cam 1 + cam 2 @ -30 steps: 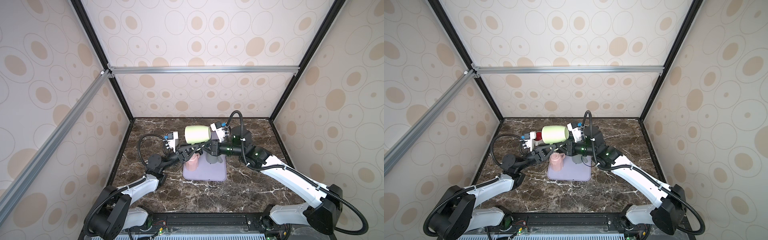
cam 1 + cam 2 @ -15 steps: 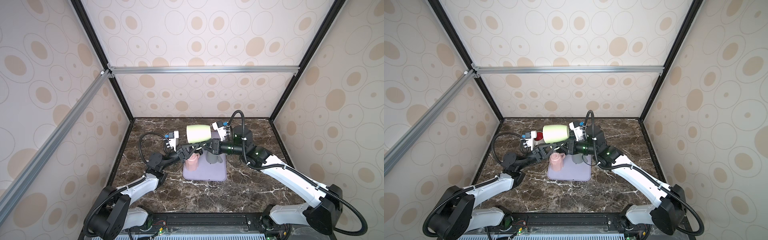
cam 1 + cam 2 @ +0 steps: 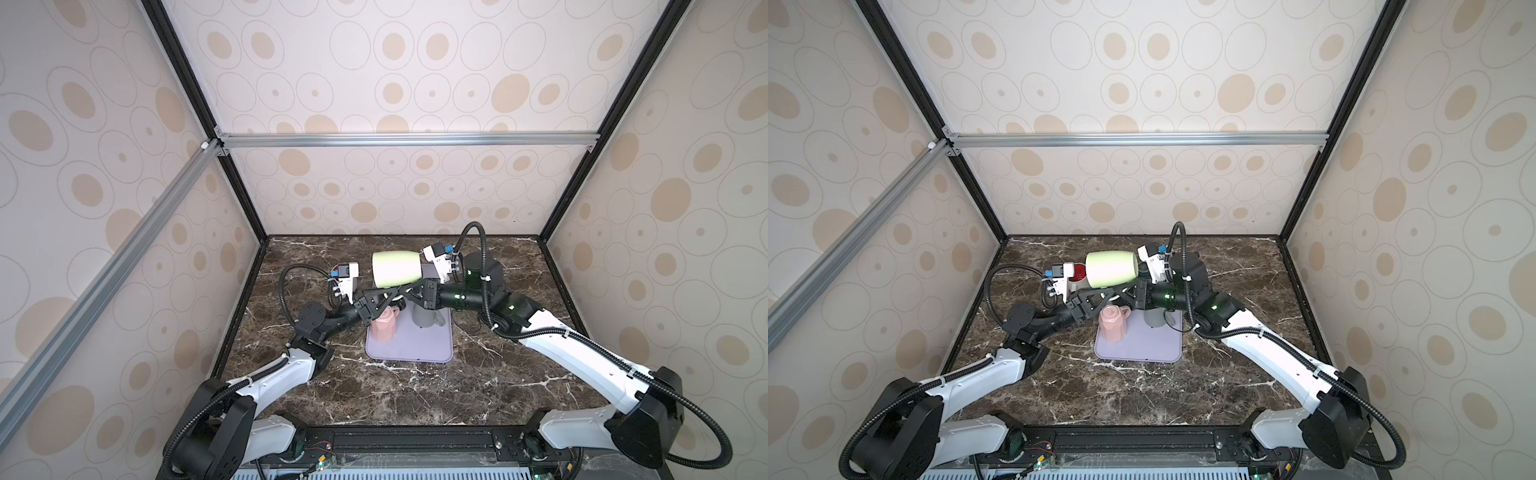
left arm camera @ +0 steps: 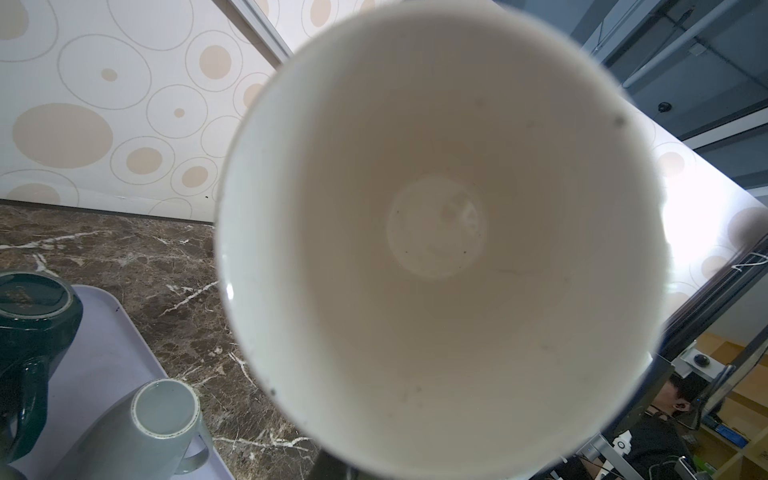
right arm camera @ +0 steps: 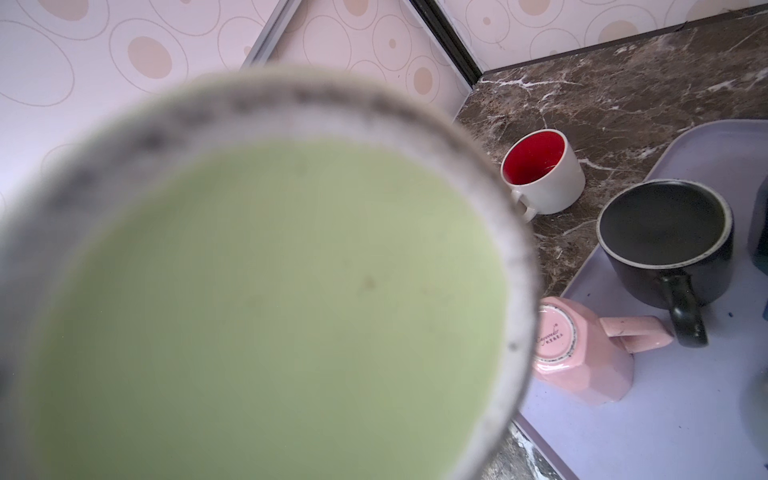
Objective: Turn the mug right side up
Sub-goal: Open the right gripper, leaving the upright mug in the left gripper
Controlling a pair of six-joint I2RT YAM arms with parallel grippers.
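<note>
1. Left arm has crept in a touch closer under the green mug [image 3: 397,269] since a second ago. The mug itself has barely drifted.
2. Where is it? Up in the air, on its side, clear of the lavender tray [image 3: 415,353] below. Its mouth faces the left arm, whose wrist camera stares straight into the pale inside [image 4: 436,232]. The green base [image 5: 266,311] fills the right wrist view.
3. Right gripper [image 3: 409,293] comes in from underneath, pinching the mug from below. The contact point hides under the body, and I judge it to be the handle.
4. Left gripper [image 3: 390,297] pokes its tips into that same spot, just beside the right one. Whether it is clamped or merely close, I cannot tell.
5. Handling call: this looks like glazed ceramic, so stiff, slick, weighty for a small pinch, and breakable. The wall tapers toward the base, so a squeeze across the body could slip. Better bets are the handle, or the rim with one finger inside and one outside.
6. A quarter turn, mouth upward, is what remains.
7. Watch the drop zone: an upside-down pink mug [image 3: 384,328] and a grey mug [image 3: 424,320] sit on the tray right beneath.
</note>
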